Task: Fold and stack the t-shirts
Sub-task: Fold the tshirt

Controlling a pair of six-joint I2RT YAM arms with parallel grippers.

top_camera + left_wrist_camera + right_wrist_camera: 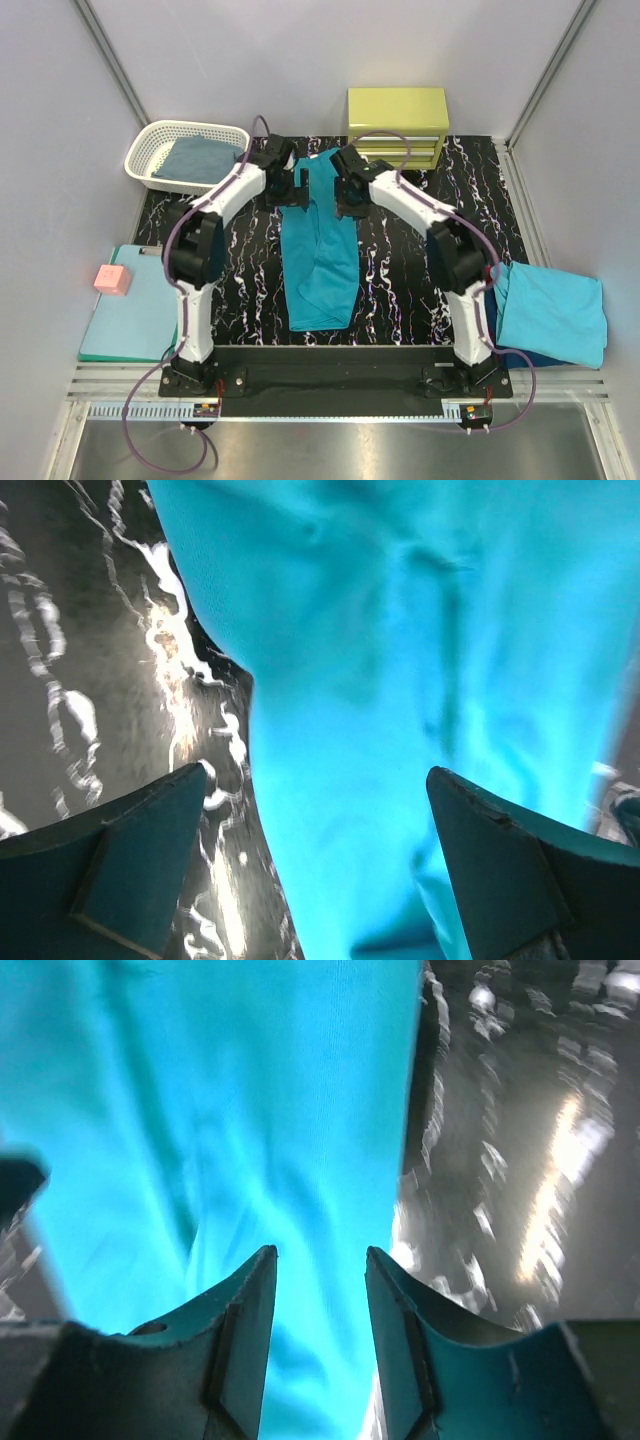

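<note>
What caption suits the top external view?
Left tool and right tool over the far end of a teal t-shirt on the marbled table.

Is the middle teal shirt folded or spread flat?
Partly folded: the teal shirt lies as a narrow, rumpled lengthwise strip, layers overlapping.

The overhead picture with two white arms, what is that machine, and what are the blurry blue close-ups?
Two robot arms bolted at the near edge, seen from above. Each close-up comes from a camera on one wrist, looking past its two fingers. The left gripper and right gripper hover over the far end of a teal t-shirt on the black mat, jaws apart, apparently holding nothing. Nearby: a white basket with a folded cloth, a yellow-green drawer box, a lighter turquoise shirt, a mint clipboard with a pink cube.
</note>
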